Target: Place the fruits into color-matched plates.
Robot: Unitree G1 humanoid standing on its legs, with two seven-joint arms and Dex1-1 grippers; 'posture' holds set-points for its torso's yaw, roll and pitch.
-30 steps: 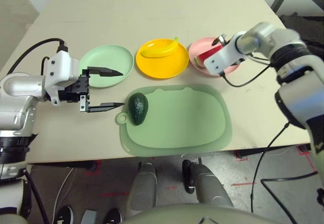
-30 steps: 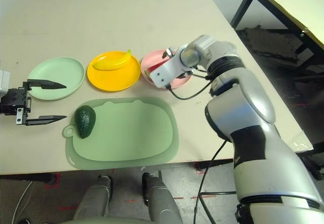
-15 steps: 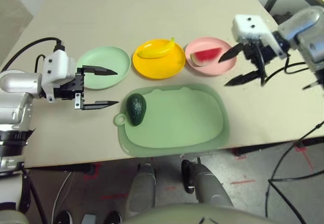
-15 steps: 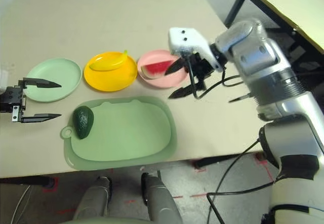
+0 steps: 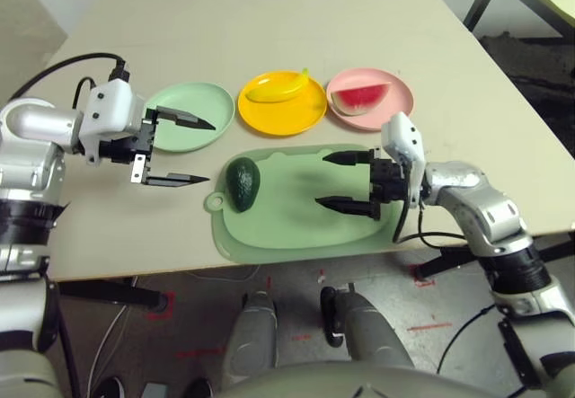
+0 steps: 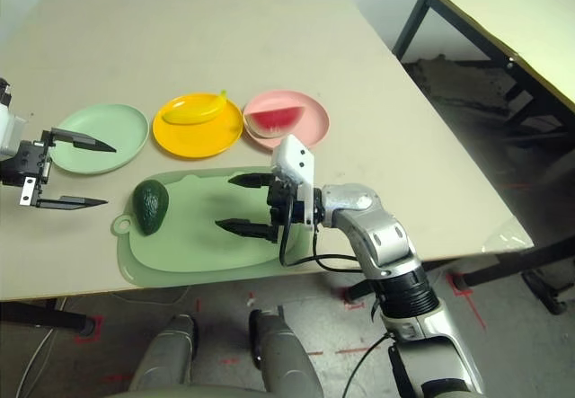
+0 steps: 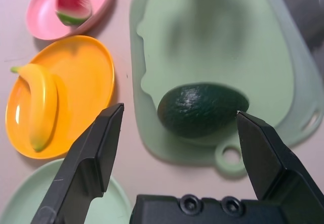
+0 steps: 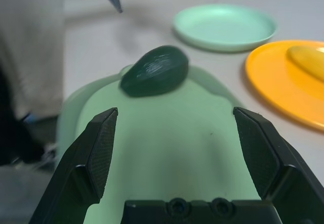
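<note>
**Op:** Grippers?

**Eng:** Your left gripper point(image 5: 183, 150) is spread wide and holds nothing. It hangs over bare table, one finger above the near rim of the mint plate point(image 5: 189, 116), the other just left of the mat's loop tab. Your right gripper point(image 5: 342, 181) is also spread wide and empty, hovering low over the middle of the green cutting mat point(image 5: 296, 227), fingers pointing left toward the avocado point(image 5: 242, 183). Neither touches anything.

**Op:** Where's the fruit?

**Eng:** You've got the avocado lying on the left end of the mat, near the tab, between the two grippers. In the left wrist view it sits right between that gripper's fingers, though apart from both. The banana point(image 5: 276, 89) lies on the yellow plate point(image 5: 282, 115), along the far rim. The watermelon wedge point(image 5: 359, 100) is on the pink plate point(image 5: 386, 115). The mint plate has nothing on it.

**Op:** Surface, room?

**Eng:** Plain beige table point(image 5: 269, 21), plates in a row behind the mat. You can see a second table with black legs point(image 6: 485, 12) off to the right, and grey floor with red tape marks point(image 5: 431, 277).
</note>
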